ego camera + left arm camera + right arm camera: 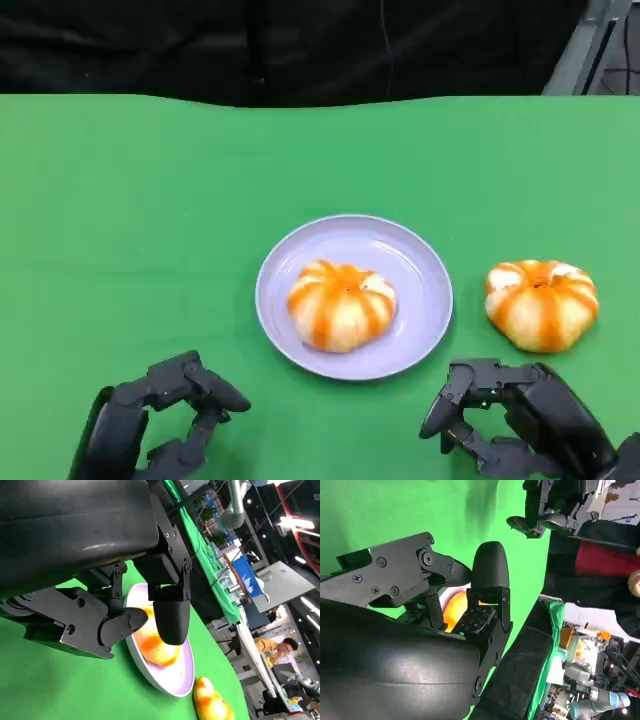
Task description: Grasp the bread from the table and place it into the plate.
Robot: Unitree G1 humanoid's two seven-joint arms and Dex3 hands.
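Observation:
A lavender plate (421,288) lies mid-table with one orange-striped bread (341,304) on it. A second, similar bread (541,304) sits on the green cloth to the plate's right. My right hand (512,418) hovers just in front of that bread, fingers closed, holding nothing. My left hand (168,415) is at the near left, well away from the plate, also holding nothing. The left wrist view shows the left hand (125,605), the plate (176,678), its bread (158,651) and the table bread (212,705). Past the right hand (465,595) peeks the plate's bread.
Green cloth (130,220) covers the table up to a dark back edge. In the right wrist view a person in red (605,560) stands beyond the table, and my left hand (545,515) shows farther off. Benches and equipment fill the room behind.

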